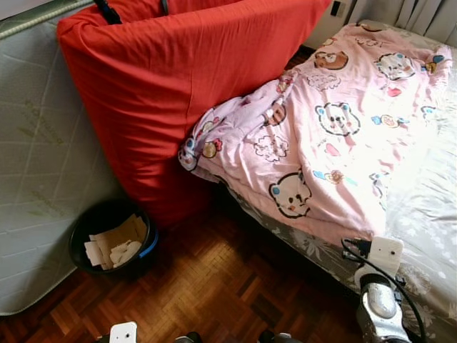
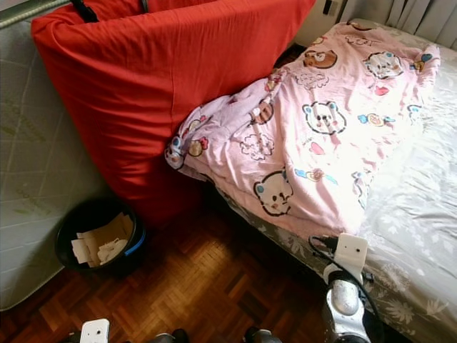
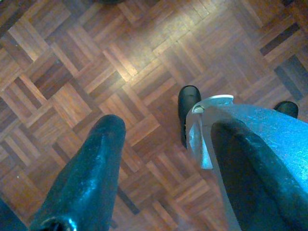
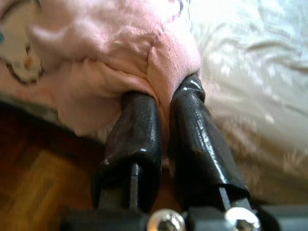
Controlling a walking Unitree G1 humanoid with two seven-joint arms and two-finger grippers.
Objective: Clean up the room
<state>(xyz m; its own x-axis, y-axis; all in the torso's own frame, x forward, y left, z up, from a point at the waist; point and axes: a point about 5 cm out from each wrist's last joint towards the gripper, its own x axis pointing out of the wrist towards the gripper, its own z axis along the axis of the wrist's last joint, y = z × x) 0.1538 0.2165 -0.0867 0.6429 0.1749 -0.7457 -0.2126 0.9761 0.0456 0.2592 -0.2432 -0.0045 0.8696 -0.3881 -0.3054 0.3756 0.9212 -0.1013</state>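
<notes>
Head stereo pair overlooking bed [image 1: 428, 193]; wrist views close, downward

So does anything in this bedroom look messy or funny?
Yes. The pink blanket lies crooked and bunched on the bed, one corner drooping against the red mattress, which stands tilted on its edge instead of lying flat. The right gripper is pinching the blanket's near edge. The black bin with paper scraps looks fine.

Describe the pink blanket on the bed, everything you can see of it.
The pink blanket is soft, fleecy-looking fabric printed with cartoon cats and bears. It lies rumpled across the bed, its left corner bunched against the red mattress. The right gripper pinches its near edge between both fingers, at the bedside.
</notes>
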